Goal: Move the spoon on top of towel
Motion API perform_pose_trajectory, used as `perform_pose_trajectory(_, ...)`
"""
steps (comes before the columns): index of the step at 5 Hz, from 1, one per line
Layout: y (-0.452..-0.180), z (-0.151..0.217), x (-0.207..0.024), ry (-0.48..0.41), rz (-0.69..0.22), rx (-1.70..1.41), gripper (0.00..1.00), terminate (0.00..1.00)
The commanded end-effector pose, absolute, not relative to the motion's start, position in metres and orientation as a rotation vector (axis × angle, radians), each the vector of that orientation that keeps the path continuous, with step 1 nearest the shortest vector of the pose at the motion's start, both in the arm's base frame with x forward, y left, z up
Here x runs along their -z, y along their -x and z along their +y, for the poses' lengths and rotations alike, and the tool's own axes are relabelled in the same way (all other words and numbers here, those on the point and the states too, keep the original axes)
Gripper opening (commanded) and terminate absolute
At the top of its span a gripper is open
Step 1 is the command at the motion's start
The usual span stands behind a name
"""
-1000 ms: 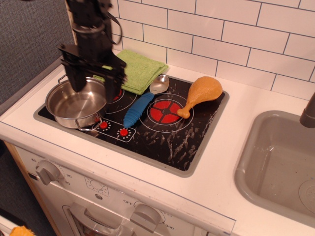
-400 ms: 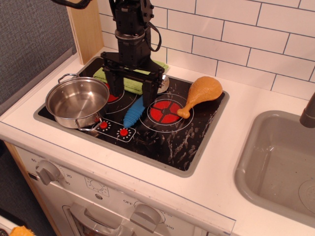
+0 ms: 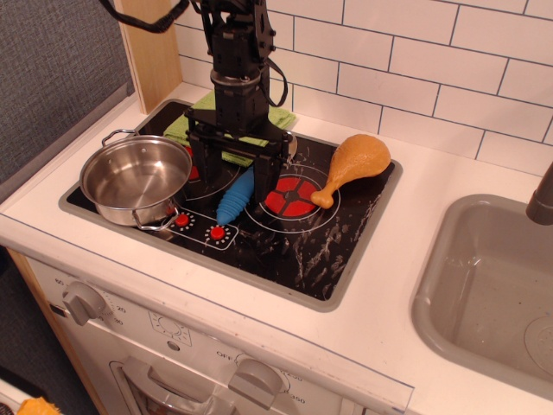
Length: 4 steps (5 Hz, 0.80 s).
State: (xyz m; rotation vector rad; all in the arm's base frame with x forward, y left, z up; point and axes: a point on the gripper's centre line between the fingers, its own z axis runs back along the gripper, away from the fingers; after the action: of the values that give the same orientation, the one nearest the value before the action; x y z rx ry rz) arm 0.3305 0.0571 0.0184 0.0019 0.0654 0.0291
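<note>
The spoon (image 3: 234, 198) lies on the black stovetop (image 3: 320, 251). Its ribbed blue handle shows; its silver bowl is mostly hidden behind the gripper, with an edge showing on the right. My gripper (image 3: 236, 169) is open and low over the spoon, one finger on each side of the upper handle. The light-green towel (image 3: 178, 128) lies at the back of the stove behind the gripper, mostly covered by it, with corners showing on both sides.
A steel pot (image 3: 136, 178) stands at the stove's front left, close to the gripper's left finger. An orange toy drumstick (image 3: 352, 163) lies right of the spoon. A grey sink (image 3: 484, 285) is at the far right. The tiled wall runs behind.
The gripper moved right from above the pot to over the spoon, then sank lower around the handle. The spoon has not moved.
</note>
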Motion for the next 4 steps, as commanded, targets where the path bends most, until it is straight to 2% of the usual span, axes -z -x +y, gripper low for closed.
perform_pose_trajectory(1, -0.336, 0.064, -0.022, -0.011, 0.063, -0.072, 0.0, 0.0)
perform_pose_trajectory(3, -0.334, 0.053, -0.028, -0.007, 0.072, -0.021, 0.0, 0.0)
perform_pose_trajectory(4, -0.327, 0.042, -0.053, 0.018, -0.005, 0.044, 0.0, 0.0)
